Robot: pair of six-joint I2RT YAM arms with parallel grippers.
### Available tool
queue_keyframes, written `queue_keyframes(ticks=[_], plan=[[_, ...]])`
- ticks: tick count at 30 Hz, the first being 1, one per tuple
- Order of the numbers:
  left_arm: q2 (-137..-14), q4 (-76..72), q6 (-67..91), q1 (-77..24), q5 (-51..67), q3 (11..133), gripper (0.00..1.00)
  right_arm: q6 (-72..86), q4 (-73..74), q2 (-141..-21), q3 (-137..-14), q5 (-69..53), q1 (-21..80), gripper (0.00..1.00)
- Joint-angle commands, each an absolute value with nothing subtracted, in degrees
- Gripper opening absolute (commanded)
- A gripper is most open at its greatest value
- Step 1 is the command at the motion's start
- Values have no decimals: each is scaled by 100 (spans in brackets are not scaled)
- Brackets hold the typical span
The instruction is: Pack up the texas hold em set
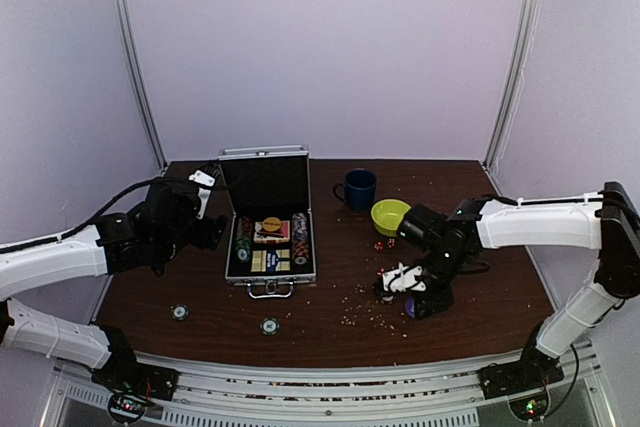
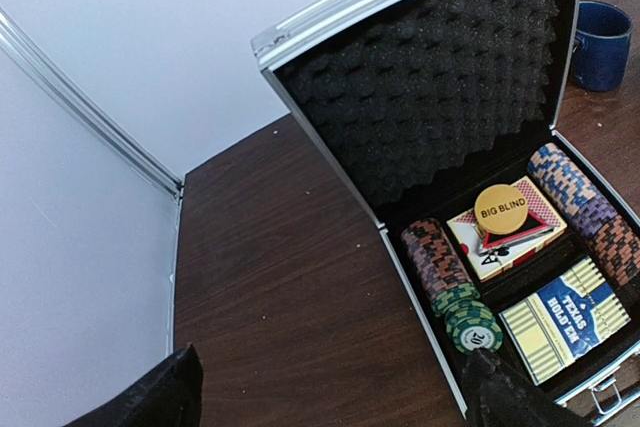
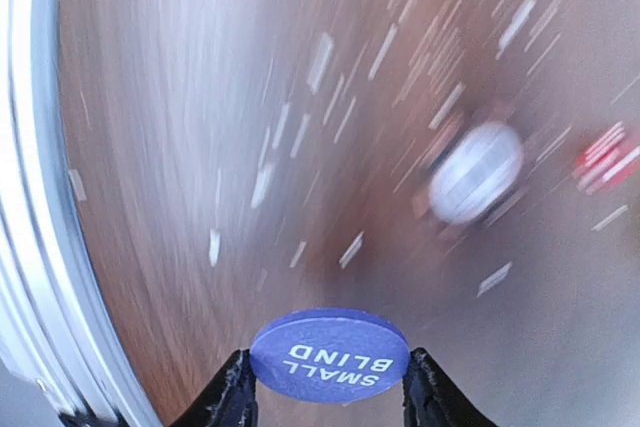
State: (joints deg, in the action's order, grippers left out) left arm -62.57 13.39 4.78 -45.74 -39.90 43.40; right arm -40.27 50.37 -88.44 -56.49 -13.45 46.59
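Presently the right gripper [image 3: 328,379] is closed on a blue round plastic disc [image 3: 330,352] lettered SMALL BLIND. Its fingertips [image 3: 237,387] bear on opposite points of the rim. The disc shows sharp while the brown wooden table [image 3: 180,147] behind it is smeared, so I judge it carried, clear of the surface. In the top view it sits low, to the right of the small silver aluminium briefcase [image 1: 265,182] and well apart from it.

The briefcase stands open, lid upright, black foam inside. It holds rows of round poker chips [image 2: 440,267], a red card box [image 2: 543,209] with a yellow BIG BLIND disc [image 2: 500,209] on top, and a blue card box [image 2: 565,322]. Two loose chips [image 1: 180,312] lie flat near the table's front edge. Tiny red dice [image 1: 378,244] lie near the yellow-green bowl [image 1: 389,215].

The left gripper [image 2: 330,407] hangs beside the briefcase, jaws wide, nothing between them.

Handling, as judged:
- **Blue disc:** light, rigid and smooth-rimmed. A pinch across the diameter is the sound hold, though it may pivot or slip under a slack squeeze.
- **Loose chips:** lying flat, they offer only a thin edge, to be taken across the rim.
- **Dice:** small and liable to roll.
- **Briefcase:** stiff, with a hinged lid that is best pushed at its top edge.
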Motion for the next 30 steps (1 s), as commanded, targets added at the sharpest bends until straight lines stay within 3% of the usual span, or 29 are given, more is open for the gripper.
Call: queue_keyframes(ticks=[1, 19, 30], plan=[[-6184, 1108, 405, -4544, -4029, 4438, 92, -3528, 4830, -9278, -6821, -2142, 4771, 47], [-5506, 1035, 448, -4237, -4049, 4404, 93, -2257, 4755, -13647, -12707, -2972, 5237, 46], [-5344, 974, 487, -3872, -3690, 4410, 93, -2081, 4313, -14326, -13309, -2274, 5541, 47]])
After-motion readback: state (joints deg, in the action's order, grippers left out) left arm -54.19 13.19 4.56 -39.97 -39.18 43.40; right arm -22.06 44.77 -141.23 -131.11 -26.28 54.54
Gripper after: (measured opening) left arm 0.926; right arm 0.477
